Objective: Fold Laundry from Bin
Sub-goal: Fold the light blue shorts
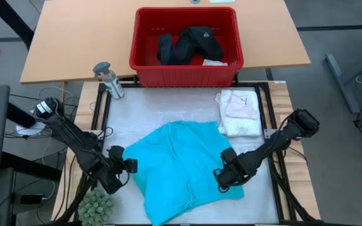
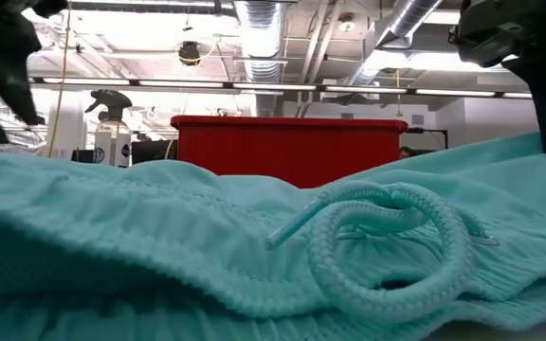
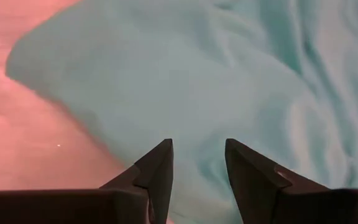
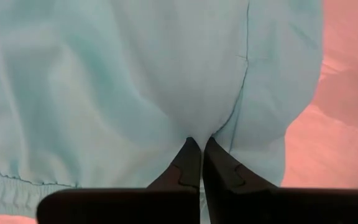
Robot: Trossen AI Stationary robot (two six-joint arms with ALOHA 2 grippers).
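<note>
In the low view the turquoise garment (image 2: 159, 246) hides the lower part of the red bin (image 2: 289, 147), both arms are cut off at the top edge, and in the high view the black clothing (image 1: 187, 45) partly covers a pale piece (image 1: 213, 62).

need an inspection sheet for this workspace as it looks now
surface: pale mat, mostly covered by cloth
job's things: turquoise garment spread out; red bin holding black clothing; folded white pieces beside it
clutter: spray bottle; spiky green ball
hands: left hand open over the garment's edge; right hand shut on the garment
cables: loose wires off the table's left
surroundings: wooden tabletop, ceiling ducts
</note>
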